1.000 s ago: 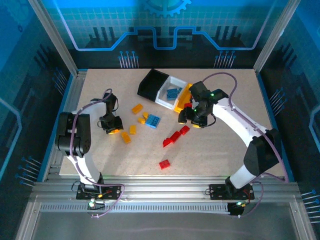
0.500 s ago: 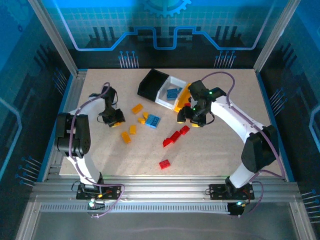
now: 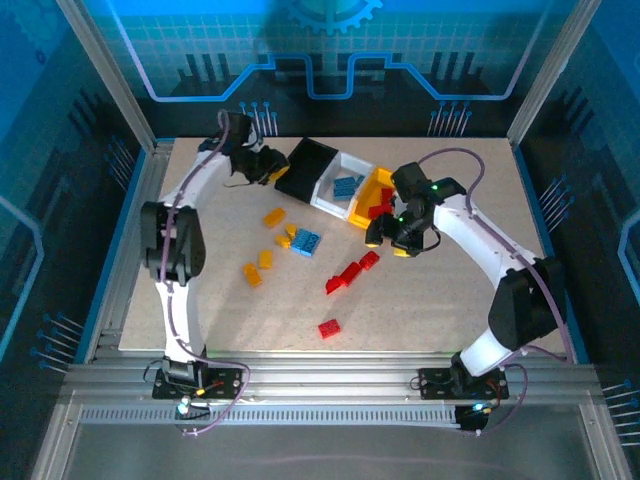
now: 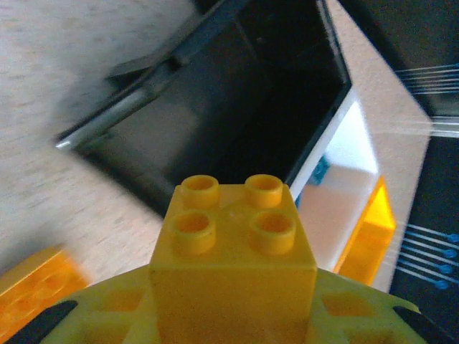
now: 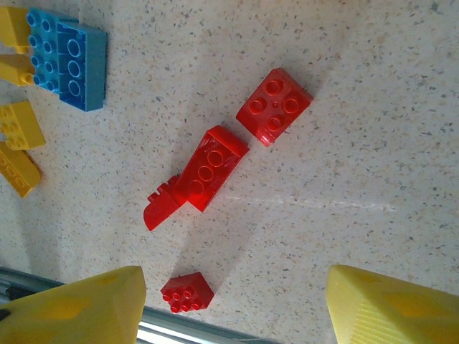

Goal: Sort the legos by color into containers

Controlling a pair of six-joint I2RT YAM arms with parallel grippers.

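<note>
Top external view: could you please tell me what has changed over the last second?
The left gripper, shut on a yellow brick, swung from the near left of the table to the black bin at the far side. The right gripper, open, edged slightly right. The loose bricks and the bins stayed put.

Reaching toward 11 o'clock, the left gripper [image 3: 262, 165] is clamping a yellow lego [image 4: 233, 265]; the right gripper [image 3: 392, 240] is hovering open near 3 o'clock.

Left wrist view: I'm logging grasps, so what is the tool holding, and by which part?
The left tool is shut on a yellow brick, gripped by its lower part, with the four-stud top free.
</note>
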